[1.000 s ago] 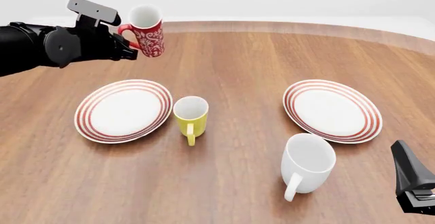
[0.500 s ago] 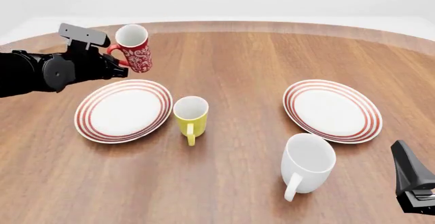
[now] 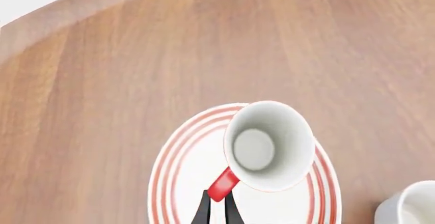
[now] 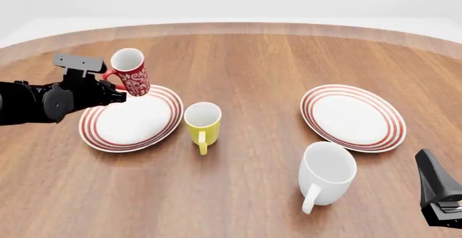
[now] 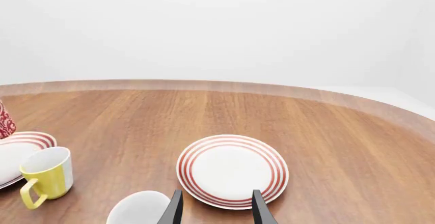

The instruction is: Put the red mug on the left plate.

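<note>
My left gripper clamps the mug by its handle above the left plate, lowering and release left

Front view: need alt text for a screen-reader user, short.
The left pincer holds a slim red floral mug by its handle above the far edge of the left red-ringed white plate on a wooden table. A yellow mug, a white mug and a matching right plate stand nearby.

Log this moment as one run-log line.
left tool: shut on red mug handle | mug: held above left plate, not set down | right tool: open, idle near white mug
</note>
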Robot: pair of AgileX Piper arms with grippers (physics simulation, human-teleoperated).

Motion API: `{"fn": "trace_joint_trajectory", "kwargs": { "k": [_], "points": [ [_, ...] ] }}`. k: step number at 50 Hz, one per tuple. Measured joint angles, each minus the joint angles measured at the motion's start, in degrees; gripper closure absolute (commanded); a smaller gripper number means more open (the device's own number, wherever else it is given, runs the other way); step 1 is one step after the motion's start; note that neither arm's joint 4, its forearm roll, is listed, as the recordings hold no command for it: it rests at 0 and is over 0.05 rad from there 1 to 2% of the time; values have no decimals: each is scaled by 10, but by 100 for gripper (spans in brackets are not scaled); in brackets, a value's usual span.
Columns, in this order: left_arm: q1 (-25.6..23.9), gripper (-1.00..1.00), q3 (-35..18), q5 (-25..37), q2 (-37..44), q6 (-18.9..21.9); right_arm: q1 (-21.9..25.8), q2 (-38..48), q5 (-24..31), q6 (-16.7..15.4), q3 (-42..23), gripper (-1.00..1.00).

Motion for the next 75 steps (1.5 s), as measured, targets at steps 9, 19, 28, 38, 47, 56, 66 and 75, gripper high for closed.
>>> {"fn": "trace_joint_trajectory", "kwargs": {
  "k": [9,19,28,38,47,56,66,75],
  "points": [
    [13,100,12,-23,21,-3,0,0,0,0,0,-100],
    [26,100,30,-53,41,-7,0,0,0,0,0,-100],
    [34,100,50,-79,54,-11,0,0,0,0,0,-100],
    [41,100,66,-100,69,-15,0,0,0,0,0,-100],
    [44,100,74,-112,79,-17,0,0,0,0,0,-100],
    [44,100,74,-115,82,-18,0,0,0,0,0,-100],
    [42,-100,76,-114,87,-16,0,0,0,0,0,-100],
    [31,-100,92,-113,86,-20,0,0,0,0,0,-100]
  ]
}}
